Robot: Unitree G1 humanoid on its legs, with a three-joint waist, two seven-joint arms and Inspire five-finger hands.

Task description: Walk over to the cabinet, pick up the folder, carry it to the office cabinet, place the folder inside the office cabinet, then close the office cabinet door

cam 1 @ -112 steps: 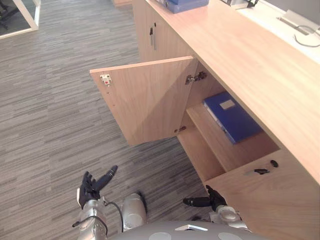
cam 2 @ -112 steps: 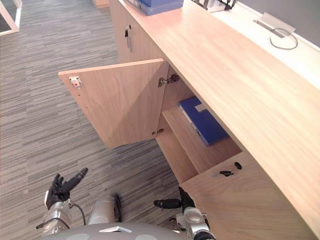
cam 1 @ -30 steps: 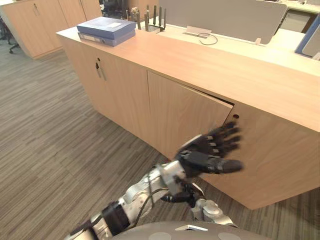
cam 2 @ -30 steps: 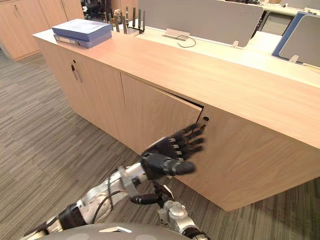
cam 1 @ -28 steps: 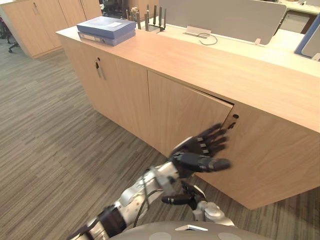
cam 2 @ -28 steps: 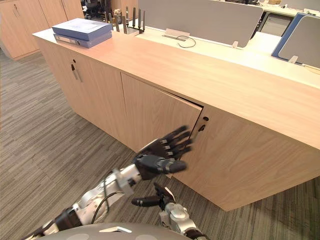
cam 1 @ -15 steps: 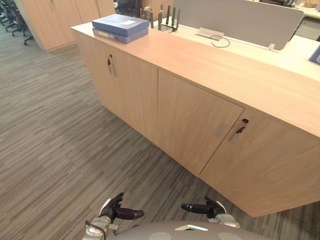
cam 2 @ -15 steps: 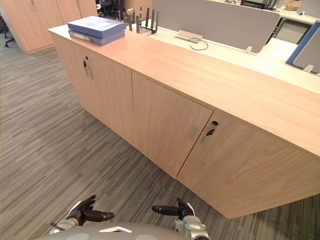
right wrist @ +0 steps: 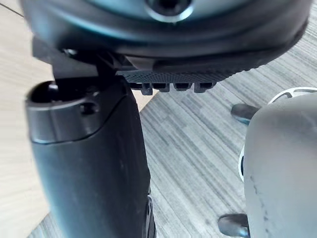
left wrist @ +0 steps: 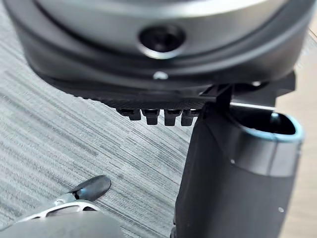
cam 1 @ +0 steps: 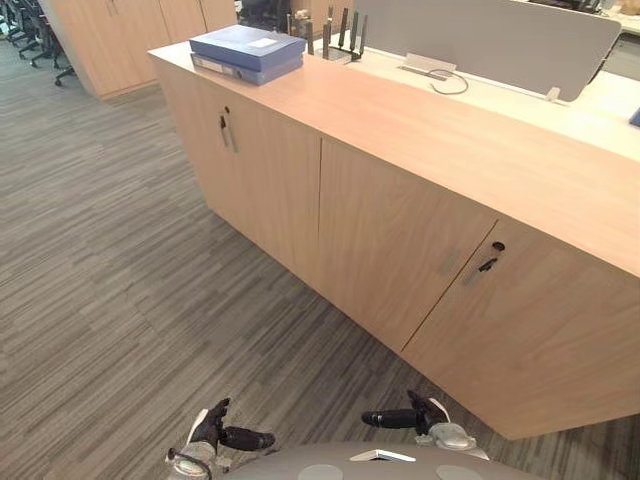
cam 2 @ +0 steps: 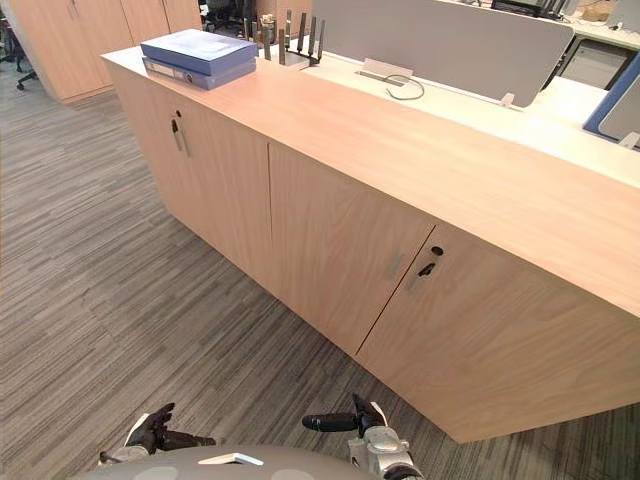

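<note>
The office cabinet (cam 1: 400, 130) stands shut, and its middle door (cam 1: 390, 240) lies flush with the front. Whatever is inside is hidden behind it. My left hand (cam 1: 225, 435) hangs low beside my body, well short of the cabinet. It is open and holds nothing. My right hand (cam 1: 400, 418) is low on the other side, also open and holding nothing. In the wrist views the thumb (left wrist: 233, 173) and the thumb (right wrist: 89, 163) stand free over the carpet.
Stacked blue folders (cam 1: 247, 52) lie on the cabinet top at its far left end. Behind them are a router with upright dark antennas and a grey desk divider (cam 1: 480, 40). A dark handle and keyhole (cam 1: 486, 262) sit right of the shut door. Striped carpet (cam 1: 120, 280) stretches to the left.
The door stood open with a blue folder on the shelf. My left hand then reached up to the nearly shut door. The door is now shut and that hand has dropped.
</note>
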